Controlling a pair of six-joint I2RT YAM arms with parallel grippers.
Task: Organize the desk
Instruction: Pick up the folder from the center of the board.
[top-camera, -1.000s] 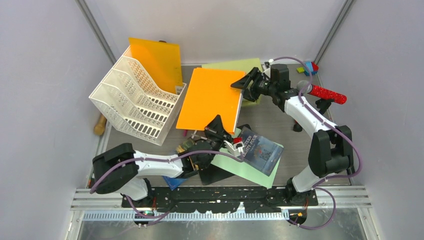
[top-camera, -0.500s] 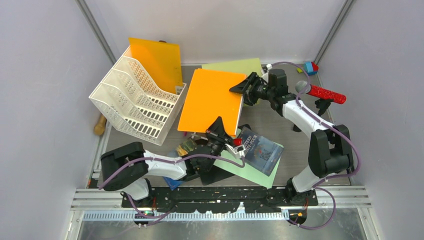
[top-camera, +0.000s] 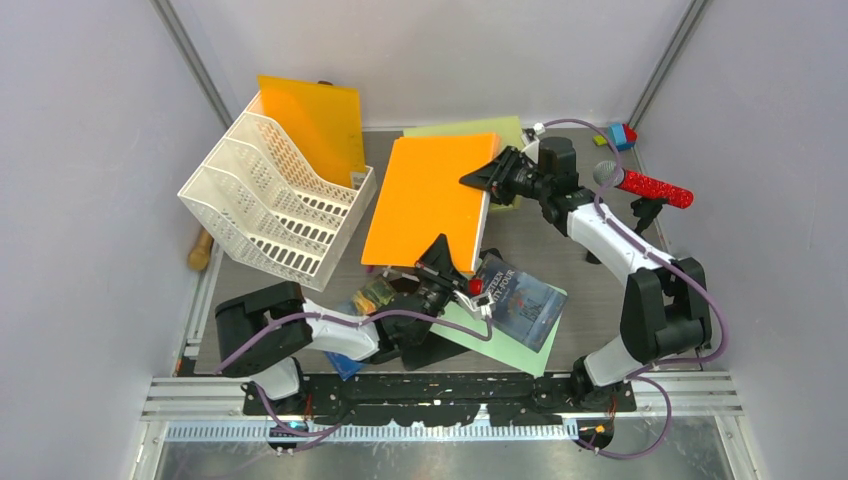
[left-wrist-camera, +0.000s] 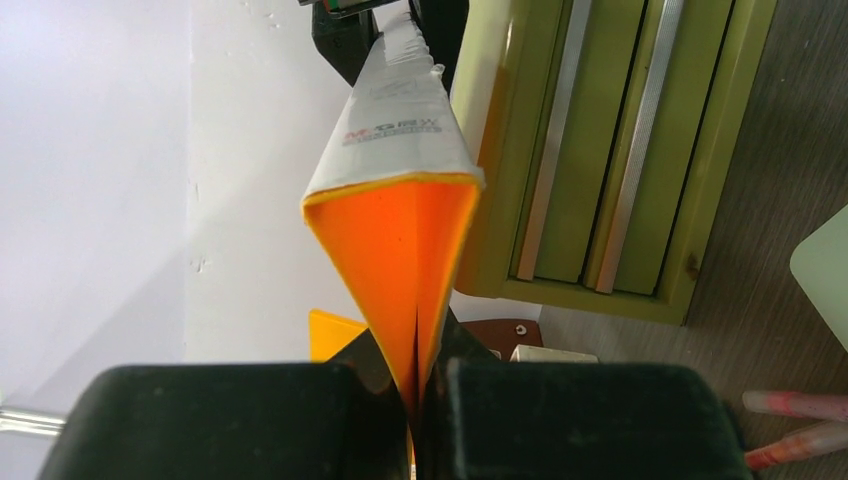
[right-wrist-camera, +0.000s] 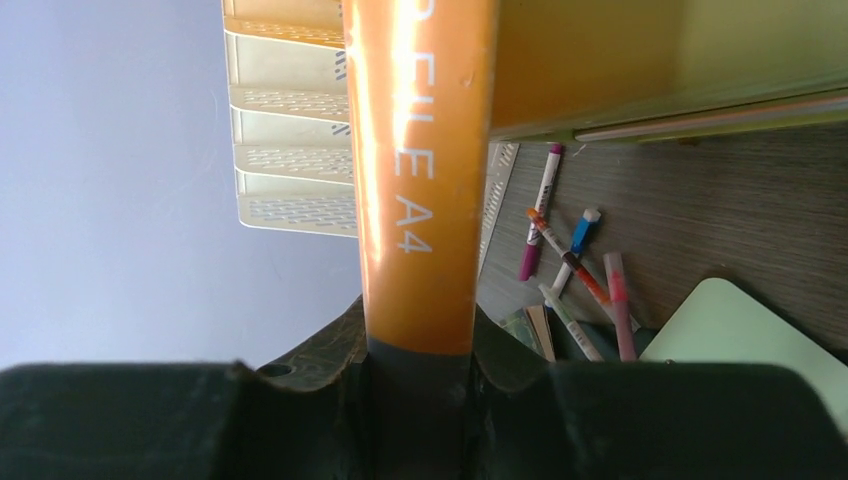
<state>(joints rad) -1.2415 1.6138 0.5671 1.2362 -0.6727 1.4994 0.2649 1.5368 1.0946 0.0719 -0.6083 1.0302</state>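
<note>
Your right hand (top-camera: 482, 177) just clamped the folder (top-camera: 430, 195); left hand (top-camera: 437, 252) pinches its near edge. Rack (top-camera: 270, 205) sits to its left.

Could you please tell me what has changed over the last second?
The right tool closed onto the right edge of the orange folder, which shifted slightly right. The left tool stayed clamped on its near edge; the white file rack and book did not move.

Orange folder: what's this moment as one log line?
orange plastic A4 file folder | left hand: gripping near edge | right hand: gripping spine
</note>
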